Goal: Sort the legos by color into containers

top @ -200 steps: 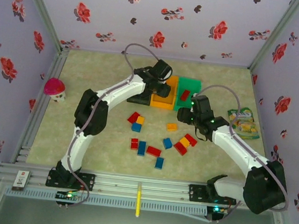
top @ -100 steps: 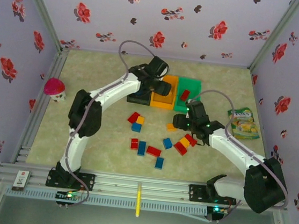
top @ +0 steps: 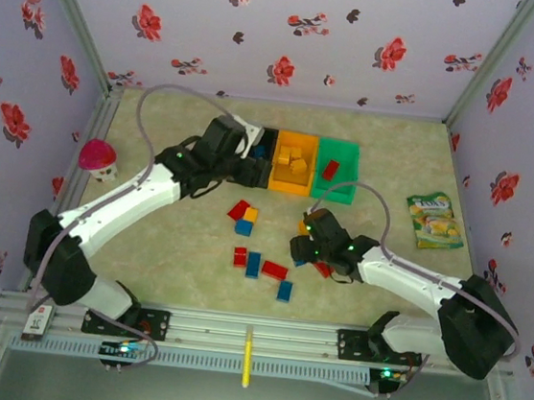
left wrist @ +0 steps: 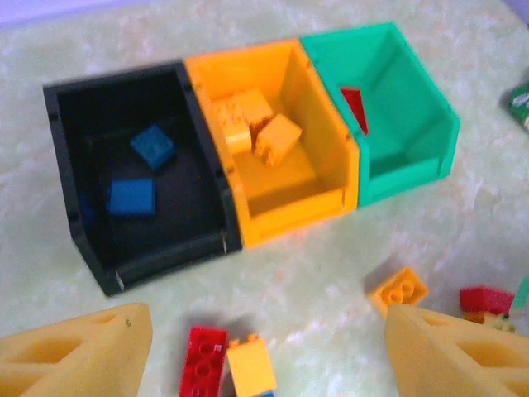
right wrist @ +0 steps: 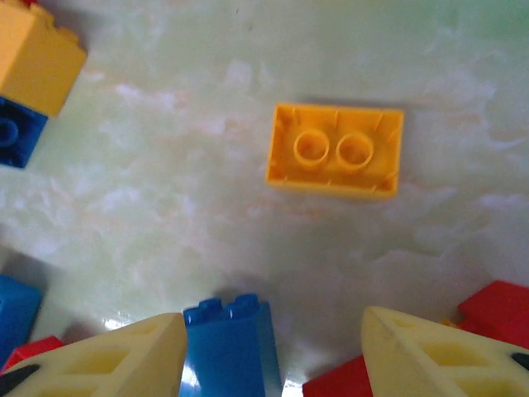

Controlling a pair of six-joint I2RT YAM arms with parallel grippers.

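Pale marbled worktop (top: 165, 246), floral walls (top: 267, 26). Black, orange and green bins (top: 287, 189) sit upper centre, Lego bricks (top: 274, 269) scattered mid-frame. Left end effector (left wrist: 269, 322) released; right end effector (right wrist: 273, 318) unclenched, straddling a blue brick (right wrist: 227, 347).

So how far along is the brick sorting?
Partly done: blue bricks lie in the black bin, yellow ones in the orange bin, one red brick in the green bin. The right gripper hangs open around a loose blue brick; the left gripper is open and empty. Several loose bricks wait on the table.
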